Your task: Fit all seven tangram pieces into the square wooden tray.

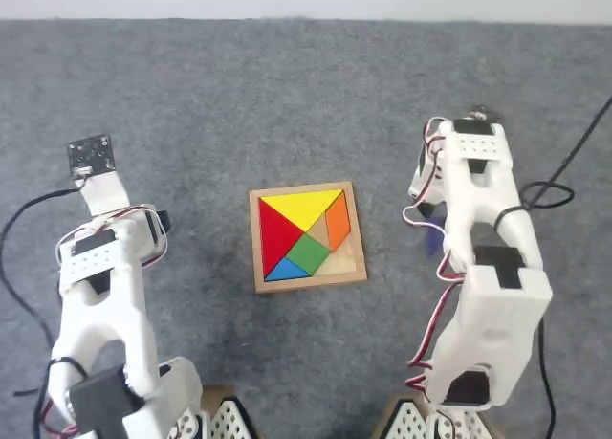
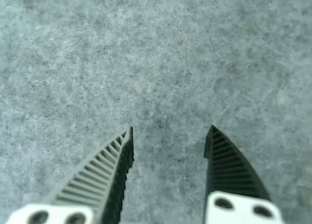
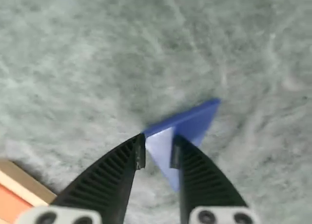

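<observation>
The square wooden tray (image 1: 356,271) lies on the grey carpet between the two arms. In it sit a yellow triangle (image 1: 301,208), a red triangle (image 1: 277,236), an orange piece (image 1: 338,223), a green square (image 1: 308,254) and a small blue triangle (image 1: 283,270). Bare wood shows at its near right corner (image 1: 346,260). My right gripper (image 3: 157,151) is closing on a darker blue triangle (image 3: 187,124), lying on the carpet just right of the tray, where the blue triangle (image 1: 433,238) peeks out beside the right arm. My left gripper (image 2: 170,131) stands open over bare carpet, left of the tray.
A corner of the tray (image 3: 22,185) shows close to the right gripper. Black cables (image 1: 574,162) trail across the carpet at the far right and another cable (image 1: 19,219) at the far left. Grey carpet (image 1: 287,95) stretches behind the tray.
</observation>
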`<action>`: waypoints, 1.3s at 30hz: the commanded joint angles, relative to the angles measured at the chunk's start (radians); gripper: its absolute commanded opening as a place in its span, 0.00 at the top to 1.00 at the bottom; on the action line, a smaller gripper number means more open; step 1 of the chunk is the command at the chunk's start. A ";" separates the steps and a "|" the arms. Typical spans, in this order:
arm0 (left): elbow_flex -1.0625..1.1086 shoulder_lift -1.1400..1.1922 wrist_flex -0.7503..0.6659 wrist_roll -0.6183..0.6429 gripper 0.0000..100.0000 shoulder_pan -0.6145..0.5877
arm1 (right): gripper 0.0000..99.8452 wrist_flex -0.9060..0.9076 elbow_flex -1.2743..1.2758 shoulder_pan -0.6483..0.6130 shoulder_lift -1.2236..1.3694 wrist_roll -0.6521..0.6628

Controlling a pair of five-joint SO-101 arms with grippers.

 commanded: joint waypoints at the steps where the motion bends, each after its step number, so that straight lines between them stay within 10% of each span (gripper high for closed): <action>1: -0.007 -0.025 -0.023 -0.015 0.77 0.008 | 0.91 0.079 -0.020 0.039 0.018 0.064; 21: -0.007 -0.025 -0.023 -0.015 0.77 0.008 | 0.91 -0.197 0.529 0.048 -0.414 0.189; 28: -0.007 -0.025 -0.020 -0.015 0.77 0.008 | 0.73 -0.170 0.462 0.053 -0.283 0.187; 39: -0.007 -0.025 -0.020 -0.015 0.77 0.008 | 0.75 -0.082 0.212 -0.019 -0.162 0.152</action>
